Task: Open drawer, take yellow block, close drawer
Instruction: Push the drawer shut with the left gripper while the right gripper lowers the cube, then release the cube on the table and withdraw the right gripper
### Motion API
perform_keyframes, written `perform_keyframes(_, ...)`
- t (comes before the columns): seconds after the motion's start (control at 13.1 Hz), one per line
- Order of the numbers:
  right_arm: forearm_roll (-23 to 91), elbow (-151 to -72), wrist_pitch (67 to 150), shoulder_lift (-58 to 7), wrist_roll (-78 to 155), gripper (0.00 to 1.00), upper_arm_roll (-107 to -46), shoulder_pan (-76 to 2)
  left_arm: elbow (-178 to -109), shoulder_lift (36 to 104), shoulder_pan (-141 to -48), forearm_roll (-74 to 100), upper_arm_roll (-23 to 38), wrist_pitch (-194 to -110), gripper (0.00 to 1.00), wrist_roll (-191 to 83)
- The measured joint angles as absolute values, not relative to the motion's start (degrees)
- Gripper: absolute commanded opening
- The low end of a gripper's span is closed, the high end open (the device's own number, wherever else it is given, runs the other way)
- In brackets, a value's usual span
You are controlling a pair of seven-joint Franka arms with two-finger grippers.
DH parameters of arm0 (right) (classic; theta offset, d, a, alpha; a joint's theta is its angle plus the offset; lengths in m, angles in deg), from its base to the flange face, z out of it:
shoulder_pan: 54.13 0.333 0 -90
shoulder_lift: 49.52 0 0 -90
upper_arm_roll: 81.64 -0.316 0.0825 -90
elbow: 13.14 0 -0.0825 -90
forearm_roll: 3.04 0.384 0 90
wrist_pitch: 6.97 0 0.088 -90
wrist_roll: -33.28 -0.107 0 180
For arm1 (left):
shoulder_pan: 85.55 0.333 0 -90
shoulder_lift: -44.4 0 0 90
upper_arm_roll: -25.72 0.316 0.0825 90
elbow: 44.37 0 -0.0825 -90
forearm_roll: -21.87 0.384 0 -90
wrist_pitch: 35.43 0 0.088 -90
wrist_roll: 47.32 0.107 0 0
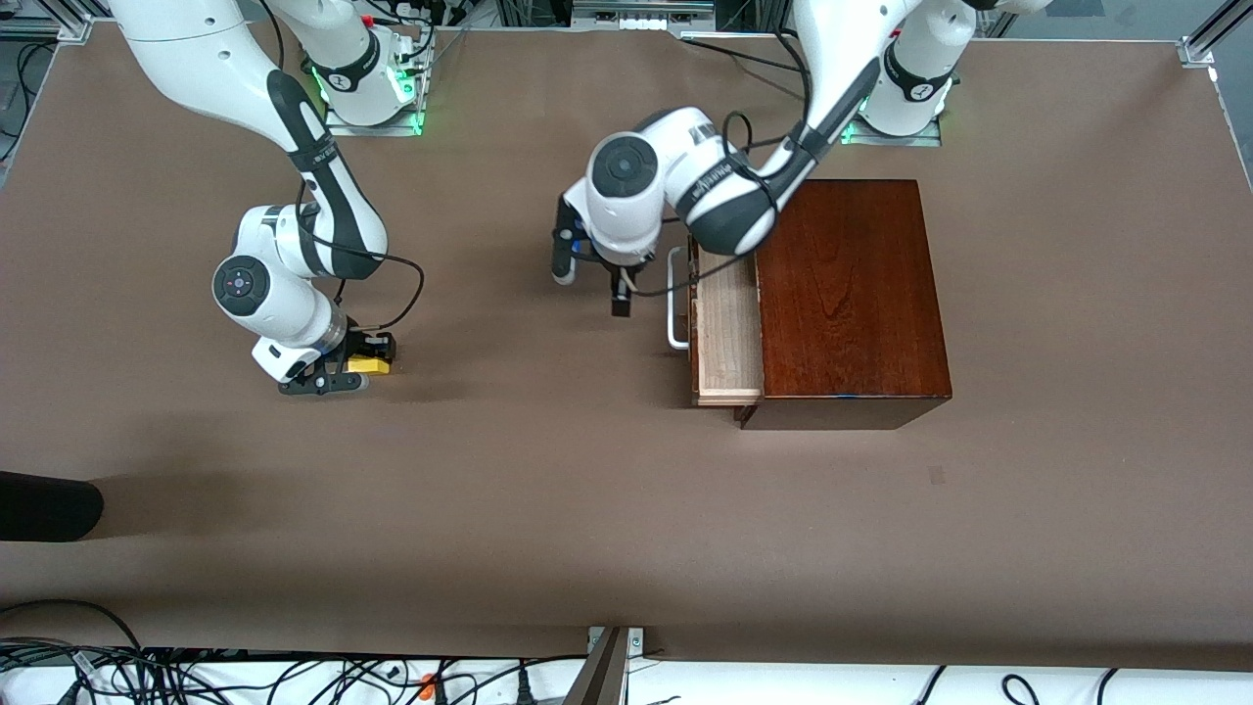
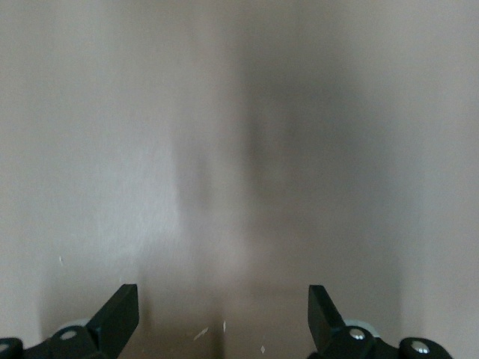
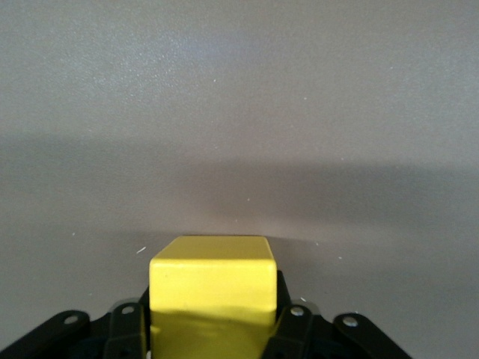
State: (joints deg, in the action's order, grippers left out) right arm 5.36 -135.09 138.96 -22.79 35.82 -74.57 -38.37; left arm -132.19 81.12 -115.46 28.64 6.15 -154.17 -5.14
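Observation:
The yellow block (image 1: pixel 372 364) sits between the fingers of my right gripper (image 1: pixel 345 375), low over the bare table toward the right arm's end. In the right wrist view the block (image 3: pixel 213 288) fills the gap of the gripper (image 3: pixel 213 333), which is opening. The dark mahogany box (image 1: pixel 847 294) stands near the left arm's base. Its drawer (image 1: pixel 729 333) is pulled partly out and the pale tray shows nothing inside. My left gripper (image 1: pixel 592 284) is open and empty over the table, just beside the white handle (image 1: pixel 675 299). The left wrist view shows its gripper (image 2: pixel 222 321) over bare table.
A dark rounded object (image 1: pixel 49 507) pokes in at the table's edge at the right arm's end, nearer the camera. Cables and a metal post (image 1: pixel 607 666) run along the nearest edge.

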Motion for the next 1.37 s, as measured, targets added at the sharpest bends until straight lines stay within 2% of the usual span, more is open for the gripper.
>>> perform_keyframes(0.31,5.36,-133.7,136.0,-25.73,35.87,1.0,-74.56,-38.36,-133.81,81.02,-110.28,28.45,5.68,-151.32,1.0,-1.97)
perform_keyframes(0.69,5.35,-127.38,117.23,-38.26,35.89,1.0,-74.02,-40.19,-133.8,79.33,-108.3,28.6,5.8,-145.03,1.0,-1.15)
perform_keyframes(0.99,4.97,-125.09,106.89,-47.2,36.11,1.0,-74.02,-41.47,-133.81,78.3,-106.71,29.03,5.99,-141.63,1.0,-0.82)
perform_keyframes(1.22,4.21,-116.4,95.89,-48.3,36.1,1.0,-74.04,-41.47,-133.81,78.27,-106.61,29.86,5.96,-141.23,1.0,-0.81)
perform_keyframes(1.37,2.53,-112.53,91.94,-48.23,36.1,1.0,-74.05,-41.48,-133.81,78.26,-106.43,29.93,5.98,-140.95,1.0,-0.81)
